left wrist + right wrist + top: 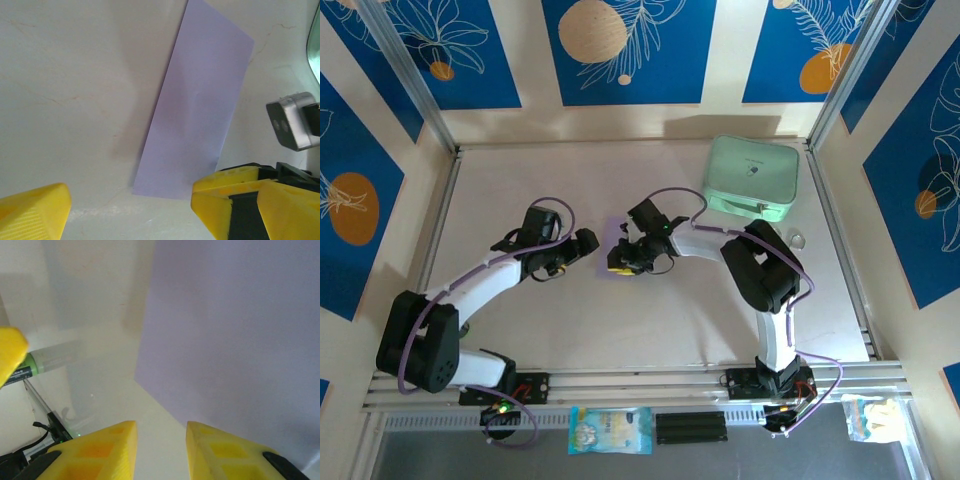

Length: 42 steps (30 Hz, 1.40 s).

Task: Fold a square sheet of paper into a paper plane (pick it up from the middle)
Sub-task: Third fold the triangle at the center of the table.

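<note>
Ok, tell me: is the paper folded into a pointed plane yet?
No, the paper lies on the table as a plain rectangle with no pointed end.

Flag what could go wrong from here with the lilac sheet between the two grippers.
1. The right gripper has its jaws narrow at the edge of the sheet of paper, not its middle; closing there could miss or crumple it.
2. The left gripper is wide open and off the sheet, so a nudge may slide it across the table.
3. The grippers sit close together and might collide.
</note>
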Each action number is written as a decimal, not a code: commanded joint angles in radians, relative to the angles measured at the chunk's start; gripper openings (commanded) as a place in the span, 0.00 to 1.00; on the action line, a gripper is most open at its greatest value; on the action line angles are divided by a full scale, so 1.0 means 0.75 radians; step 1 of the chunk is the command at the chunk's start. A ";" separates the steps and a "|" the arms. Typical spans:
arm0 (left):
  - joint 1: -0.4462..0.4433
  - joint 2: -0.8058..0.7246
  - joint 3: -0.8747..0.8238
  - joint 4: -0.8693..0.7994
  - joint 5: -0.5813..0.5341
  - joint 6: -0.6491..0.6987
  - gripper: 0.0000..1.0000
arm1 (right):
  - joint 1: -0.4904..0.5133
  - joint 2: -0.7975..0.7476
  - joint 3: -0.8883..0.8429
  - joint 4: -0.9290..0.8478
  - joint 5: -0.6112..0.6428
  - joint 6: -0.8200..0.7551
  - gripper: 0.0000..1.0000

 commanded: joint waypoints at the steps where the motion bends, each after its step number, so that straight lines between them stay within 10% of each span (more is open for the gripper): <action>1: 0.014 0.017 0.001 0.025 0.049 -0.004 0.96 | -0.023 0.019 -0.054 0.030 -0.023 -0.028 0.32; 14: 0.011 0.043 -0.023 0.084 0.143 0.016 0.95 | -0.104 -0.106 -0.257 -0.041 -0.129 -0.319 0.28; 23: -0.007 0.108 -0.064 0.194 0.259 -0.052 0.92 | -0.112 -0.225 -0.184 0.072 0.038 0.000 0.29; 42: -0.114 0.286 -0.089 0.276 0.361 -0.138 0.57 | -0.143 0.012 -0.200 0.118 0.098 0.143 0.26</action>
